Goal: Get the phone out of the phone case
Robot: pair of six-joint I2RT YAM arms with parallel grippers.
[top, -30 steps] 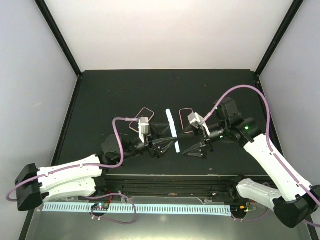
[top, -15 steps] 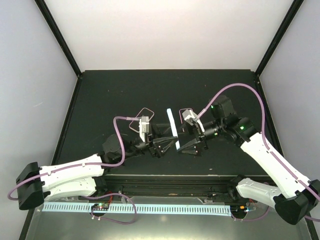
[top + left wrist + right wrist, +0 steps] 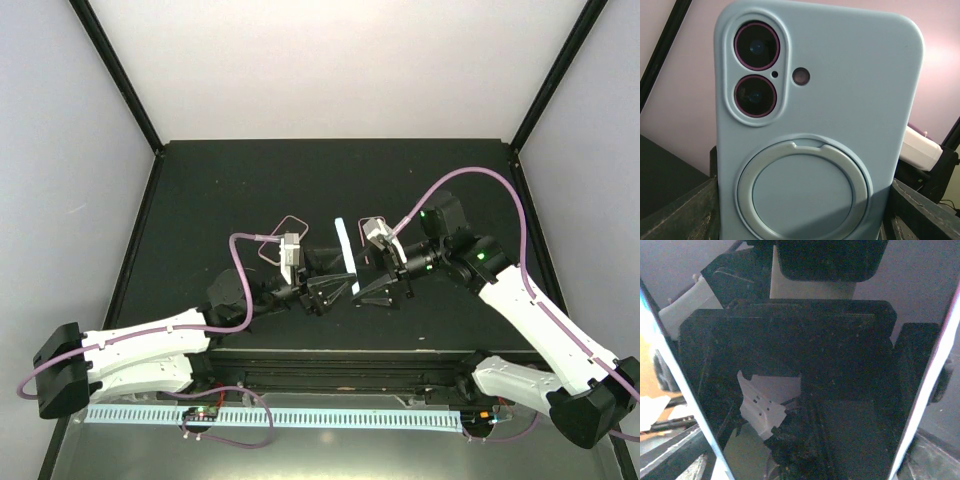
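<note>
The phone sits in its light-blue phone case (image 3: 345, 258) and is held upright on end over the black table. In the left wrist view the case's back (image 3: 840, 100) fills the frame, with the two camera lenses (image 3: 756, 47) and a ring stand (image 3: 805, 187). My left gripper (image 3: 328, 290) is shut on the case across its width, a finger (image 3: 685, 212) on each side. My right gripper (image 3: 385, 288) faces it from the other side. The phone's dark screen (image 3: 805, 365) fills the right wrist view, edged by the case rim (image 3: 935, 365). The right jaws stand open, straddling the phone.
The black table (image 3: 220, 190) is bounded by white walls with black corner posts. A pink cable loop (image 3: 290, 225) arches behind the left wrist and another (image 3: 470, 185) over the right arm. Both arm bases stand at the near edge.
My right gripper has moved left, up to the phone's screen side. The left gripper and the phone have stayed put.
</note>
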